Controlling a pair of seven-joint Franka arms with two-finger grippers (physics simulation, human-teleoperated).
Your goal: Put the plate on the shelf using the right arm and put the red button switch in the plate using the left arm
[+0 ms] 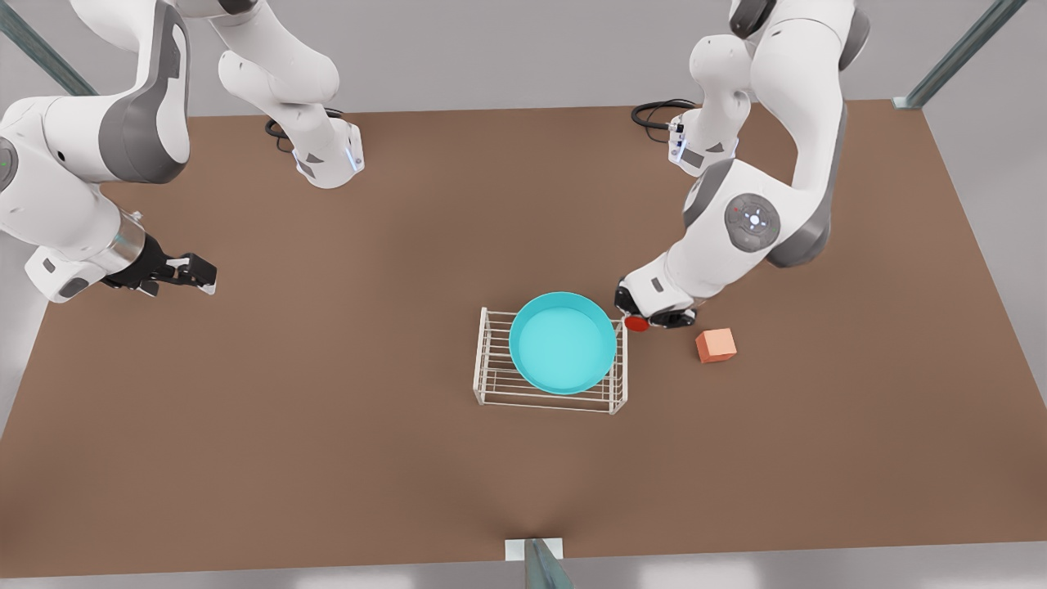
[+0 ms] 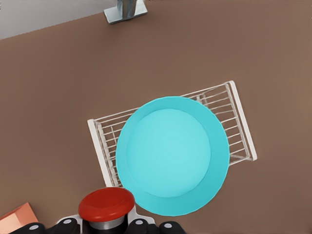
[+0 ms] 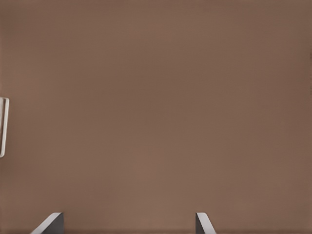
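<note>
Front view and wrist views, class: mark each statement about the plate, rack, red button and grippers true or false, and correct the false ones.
1. The plate sits on the rack. True.
2. The red button lies in the plate. False: the left gripper holds it beside the plate's rim.
3. The right gripper is open, away from the rack. True.
4. The orange cube rests on the rack. False: it rests on the table.

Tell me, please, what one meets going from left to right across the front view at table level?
Right gripper → shelf → plate → red button switch in the left gripper → salmon cube.
</note>
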